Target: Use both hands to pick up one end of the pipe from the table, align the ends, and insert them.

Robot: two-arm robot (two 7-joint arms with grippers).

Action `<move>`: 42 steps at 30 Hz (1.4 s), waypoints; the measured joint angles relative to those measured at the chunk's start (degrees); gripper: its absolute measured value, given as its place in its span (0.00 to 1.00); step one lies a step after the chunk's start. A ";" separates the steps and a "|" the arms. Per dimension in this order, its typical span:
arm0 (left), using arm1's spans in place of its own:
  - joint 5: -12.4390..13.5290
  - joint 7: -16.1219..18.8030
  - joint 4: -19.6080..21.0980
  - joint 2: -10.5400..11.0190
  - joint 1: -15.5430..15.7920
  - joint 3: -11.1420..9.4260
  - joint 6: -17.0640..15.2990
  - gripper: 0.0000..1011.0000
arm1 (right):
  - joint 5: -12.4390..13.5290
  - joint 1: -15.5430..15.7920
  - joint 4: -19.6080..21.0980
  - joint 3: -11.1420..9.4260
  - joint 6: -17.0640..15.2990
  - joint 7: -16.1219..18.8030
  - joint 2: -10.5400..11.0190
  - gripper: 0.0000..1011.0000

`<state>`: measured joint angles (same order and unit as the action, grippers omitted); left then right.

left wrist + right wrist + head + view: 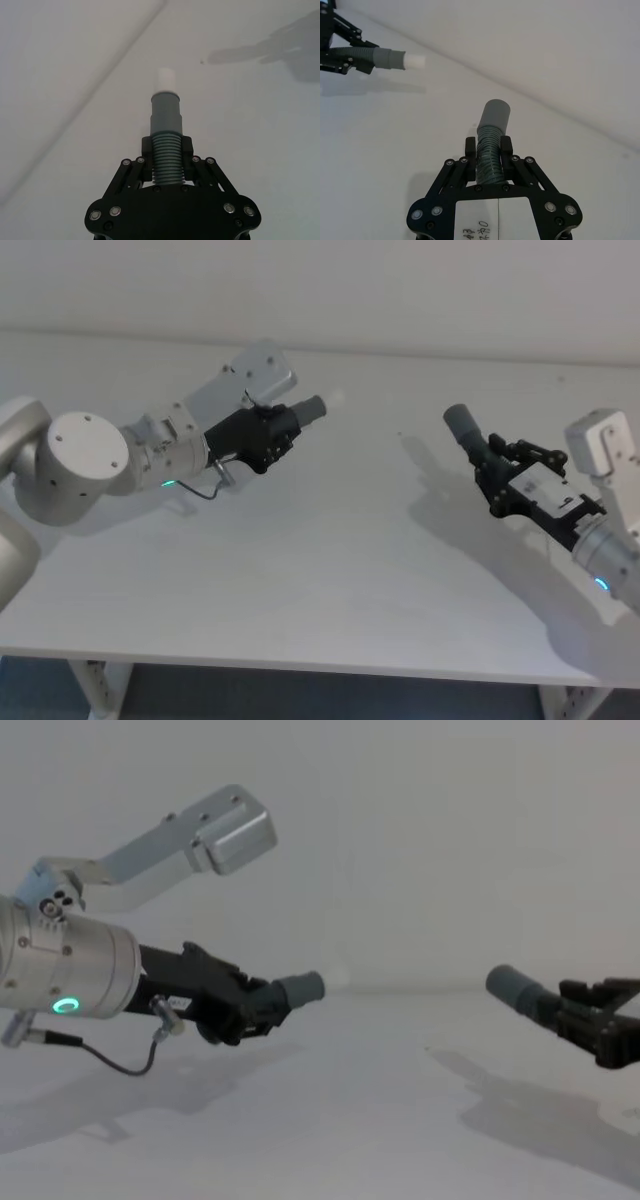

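Left jaws: pressed in on the ribbed part of the short piece (pixel 166 167), one finger on each side, right behind its smooth end. Got it, firm pinch!
Right jaws: same story over here, pinching the ribs of the long piece (pixel 488 162) just behind its wider end.
Left gripper (pixel 285 425): up off the table (pixel 330 580), over my left half of it, aimed toward the right and slightly upward in the chest view.
Right gripper (pixel 488 458): over the right half, lifted too, aimed back toward the left and tipped up a touch.
Collar (pixel 165 112): smooth grey, sticking straight out past the left gripper, in line with it.
White tip (pixel 165 80): capping the collar, the very front of the short piece, facing my right side.
Cuff (pixel 495 114): smooth grey, wider than the ribs behind it, poking out beyond the right gripper; I cannot see into its mouth.
Ends: pointed roughly at each other but well apart, with white tabletop showing between them and no contact.
Green ring light (pixel 66 1006): glowing on my left wrist, behind the gripper.
Shadows (pixel 520 1105): thrown on the table below each arm.
Rest of each hose: hidden behind my own fingers and palms, so I cannot tell how it hangs.
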<state>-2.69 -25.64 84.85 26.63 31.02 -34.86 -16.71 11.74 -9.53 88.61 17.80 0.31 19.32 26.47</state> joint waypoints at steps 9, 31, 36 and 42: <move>4.95 -0.09 3.25 2.89 0.61 -1.72 5.27 0.32 | -3.22 0.81 0.67 -0.73 8.26 0.95 2.28 0.28; 21.36 1.20 9.15 9.37 2.86 -6.92 11.92 0.32 | -15.65 -1.47 -3.72 -0.92 29.82 1.12 5.88 0.28; 24.36 1.55 10.17 10.57 3.23 -7.79 12.81 0.32 | -17.67 -2.10 -4.71 -0.92 33.05 1.02 6.35 0.38; 26.31 1.79 10.84 11.31 3.46 -8.37 13.38 0.32 | -19.24 -2.56 -5.42 -0.93 35.41 0.93 6.70 0.57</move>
<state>23.61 -23.84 95.69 37.94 34.48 -43.23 -3.33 -7.50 -12.10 83.19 16.87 35.72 20.25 33.17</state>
